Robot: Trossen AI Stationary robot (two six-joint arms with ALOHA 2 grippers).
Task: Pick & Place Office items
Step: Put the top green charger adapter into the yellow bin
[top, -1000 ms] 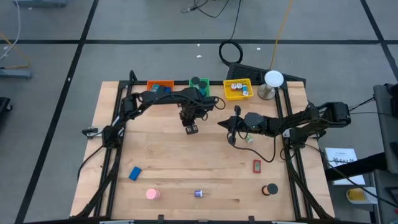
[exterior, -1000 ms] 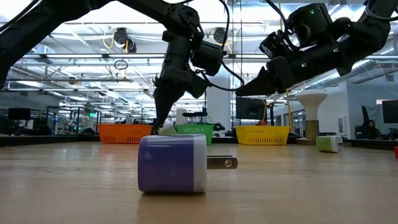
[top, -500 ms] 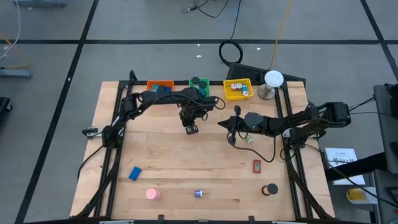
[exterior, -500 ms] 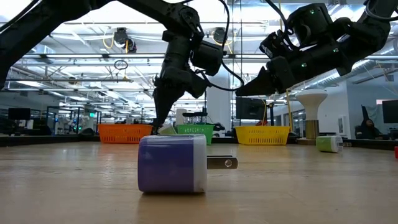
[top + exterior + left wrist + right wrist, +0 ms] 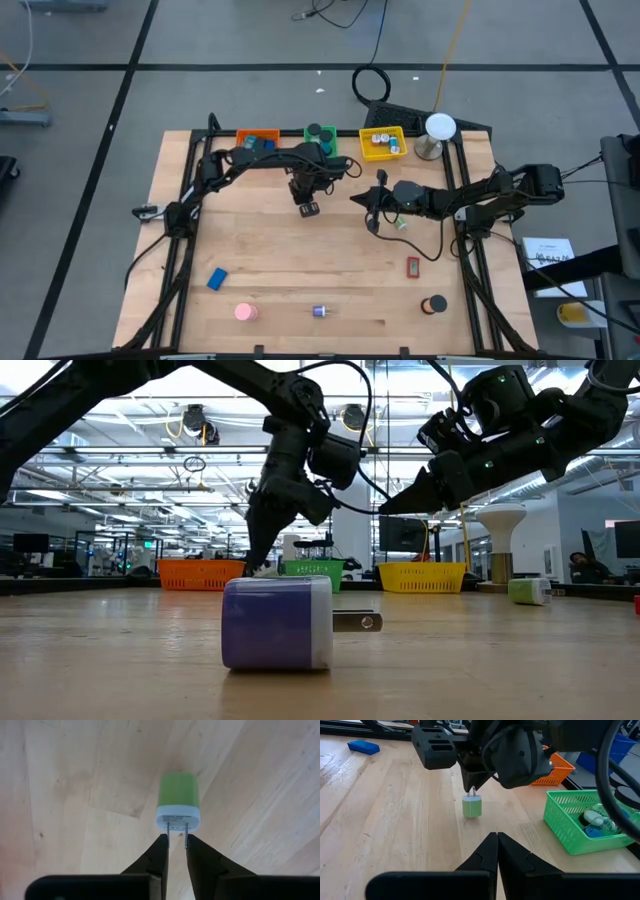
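A green-and-white wall plug [image 5: 179, 800] hangs just above the wooden table, green end down, prongs up; it also shows in the right wrist view [image 5: 472, 806]. My left gripper [image 5: 176, 840] points down over it at the table's far middle [image 5: 308, 208], shut on its prongs. My right gripper [image 5: 497, 836] is shut and holds nothing; it hovers to the plug's right [image 5: 371, 222]. Loose items lie near the front: a blue block [image 5: 217, 278], a pink round piece [image 5: 245, 312], a purple plug [image 5: 277, 622], a red block [image 5: 413, 266] and a black round piece [image 5: 434, 305]. My left gripper pinches the green plug's two metal prongs [image 5: 169, 831] between its fingertips, one finger on the outer side of each prong. The fingers come from above, pointing down. The plug stays upright, its green end just above the table.
Orange [image 5: 257, 138], green [image 5: 320, 135] and yellow [image 5: 383, 143] bins line the table's far edge, with a white-domed stand [image 5: 439, 130] to their right. A small green-white piece [image 5: 400, 222] lies by my right gripper. Bare wood spans the table's middle.
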